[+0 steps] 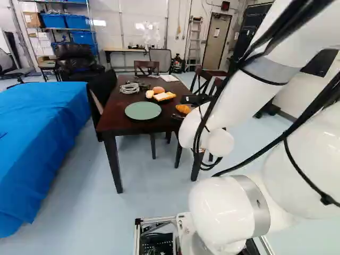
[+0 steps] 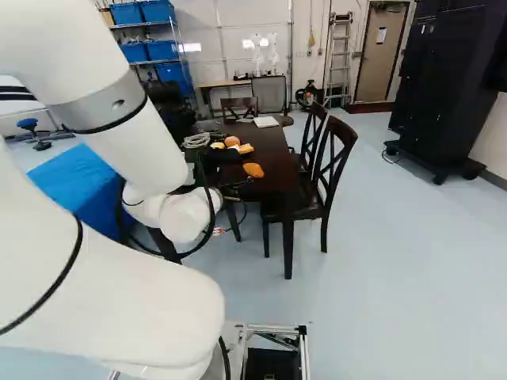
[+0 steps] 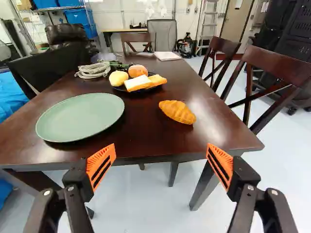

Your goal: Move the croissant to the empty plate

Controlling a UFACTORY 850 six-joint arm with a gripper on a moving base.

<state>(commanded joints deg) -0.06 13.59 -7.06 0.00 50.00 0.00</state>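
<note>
Orange pads (image 3: pixel 101 166) stand wide apart on my claw (image 1: pixel 178 108). The croissant (image 3: pixel 178 112) lies on the table (image 3: pixel 150 138), toward its near corner beside the chairs (image 3: pixel 277 66); the green plate (image 3: pixel 80 116) sits by the near edge, toward the other near corner.

Croissant (image 3: pixel 177 112) (golden), green plate (image 3: pixel 80 116), apart on table (image 3: pixel 150 138)
</note>
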